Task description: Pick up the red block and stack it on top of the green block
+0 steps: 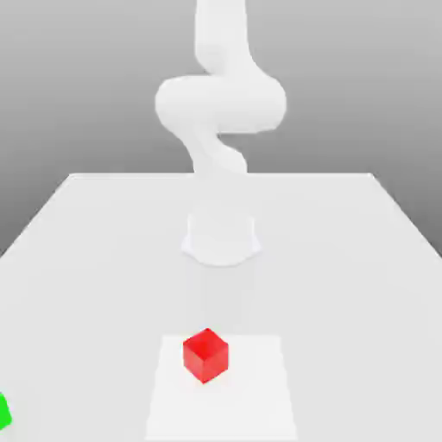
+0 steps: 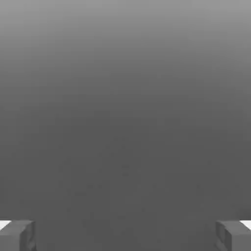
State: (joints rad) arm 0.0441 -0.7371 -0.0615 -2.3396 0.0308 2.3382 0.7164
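Red block: small glossy red cube (image 1: pixel 205 354), sits on the table near the front edge, approx. centred btwn the exterior view's left and right; one corner turned toward the camera.
Under red block: lighter rectangular patch (image 1: pixel 259 388) on the table surface; cube rests on its far part, slightly left of centre.
Green block: bright green (image 1: pixel 4 412), cut off by the frame edge at the exterior view's lower left; only a sliver seen. On the table, well apart from the red block.
Btwn the blocks: bare white table (image 1: pixel 86 259), nothing lying btwn red and green.
Behind red block: robot base (image 1: pixel 222 237), round white pedestal w/ a faint reflection running toward the cube; stands farther back on the table, in line w/ the red block.
Arm: white arm (image 1: pixel 220 104) rises from the base, bends in an S-curve and goes up out of the frame top. Not near either block.
Gripper: in the hand view the gripper (image 2: pixel 125 235) has fingertips (image 2: pixel 17 235) at the two opposite lower corners, spread wide apart. Nothing btwn them, nothing touched or held; plain grey backdrop beyond.
Background: grey gradient wall behind the table in the exterior view.
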